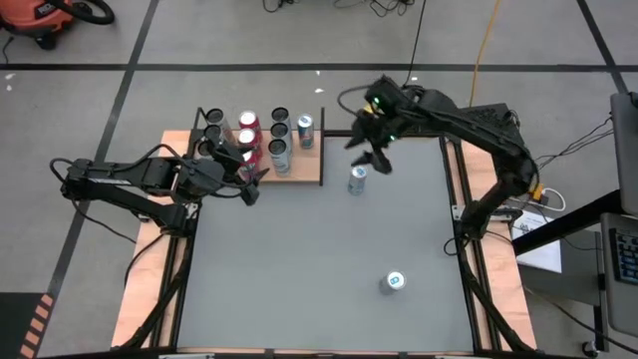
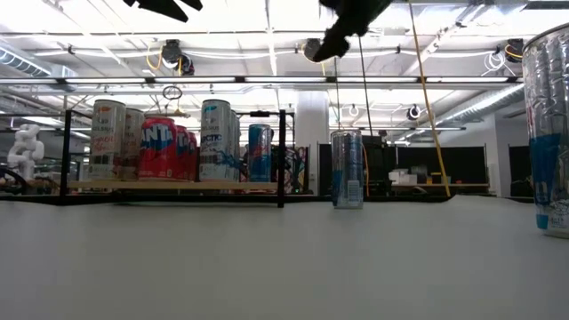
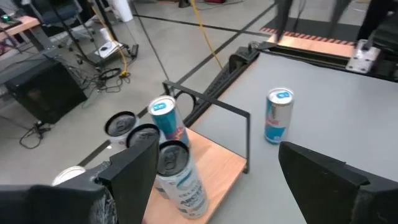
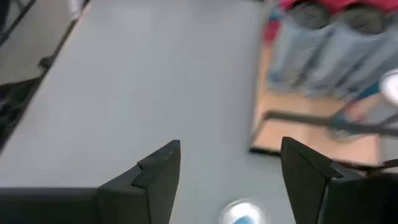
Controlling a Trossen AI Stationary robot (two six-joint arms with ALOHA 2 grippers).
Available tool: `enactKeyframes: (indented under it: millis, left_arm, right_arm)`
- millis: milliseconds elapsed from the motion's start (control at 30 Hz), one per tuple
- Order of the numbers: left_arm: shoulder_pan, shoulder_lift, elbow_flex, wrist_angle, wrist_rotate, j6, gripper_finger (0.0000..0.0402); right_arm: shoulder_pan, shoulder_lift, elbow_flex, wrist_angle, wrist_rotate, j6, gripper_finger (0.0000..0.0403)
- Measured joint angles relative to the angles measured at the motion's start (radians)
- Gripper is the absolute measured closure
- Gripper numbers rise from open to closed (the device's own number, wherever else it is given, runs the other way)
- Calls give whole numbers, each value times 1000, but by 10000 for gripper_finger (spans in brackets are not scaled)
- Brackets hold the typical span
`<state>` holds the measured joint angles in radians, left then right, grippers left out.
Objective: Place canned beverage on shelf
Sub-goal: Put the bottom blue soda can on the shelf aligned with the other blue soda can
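Observation:
The wooden shelf (image 1: 299, 172) stands at the table's far side, left of the middle, and several cans (image 1: 280, 155) stand upright on it. One blue-and-silver can (image 1: 357, 180) stands on the table just right of the shelf (image 2: 178, 185). My right gripper (image 1: 372, 152) hangs open high above that can (image 2: 347, 169), empty. In the right wrist view the can's top (image 4: 242, 213) shows below the open fingers. My left gripper (image 1: 249, 178) hovers open and empty over the shelf's near edge, in front of its cans (image 3: 180, 174). A second loose can (image 1: 394, 283) stands near the table's right front.
The shelf's thin black posts and rim (image 3: 239, 115) rise at its right end, next to the loose can (image 3: 278, 115). In the low view the second can (image 2: 549, 133) stands close at the right edge. Bare grey tabletop (image 1: 299, 269) lies in the middle and at the front left.

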<state>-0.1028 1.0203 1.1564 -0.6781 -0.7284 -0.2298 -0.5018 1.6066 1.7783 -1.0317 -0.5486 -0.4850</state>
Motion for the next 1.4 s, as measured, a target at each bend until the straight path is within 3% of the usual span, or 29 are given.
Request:
enactKeyframes:
  millis: [67, 200, 400, 533, 667, 767, 1067, 1300, 1400]
  left_arm:
    - [-11, 6, 0, 3, 2, 0, 73]
    - [-35, 25, 0, 22, 15, -14, 73]
    - [-74, 76, 0, 68, 19, -34, 73]
    - [-90, 118, 0, 112, 20, -22, 73]
    - [-90, 162, 0, 124, 29, -25, 73]
    - [-90, 201, 0, 126, 34, -27, 73]
    - [-90, 276, 0, 150, 40, -26, 73]
    - [-90, 296, 0, 223, 35, -25, 73]
    - [-87, 299, 0, 281, 10, -16, 73]
  right_arm:
    - [26, -44, -40, -28, 6, 1, 193]
    - [71, -130, -132, -48, 129, 33, 193]
    - [85, -250, -359, 16, 129, 96, 187]
    - [85, -328, -554, 183, 159, 174, 177]
    - [85, -390, -699, 392, 335, 279, 160]
    - [84, -406, -775, 485, 366, 291, 139]
    - [85, -409, -837, 661, 364, 298, 84]
    - [180, -455, -837, 546, 359, 315, 86]
    - [251, -503, -837, 476, 309, 348, 88]
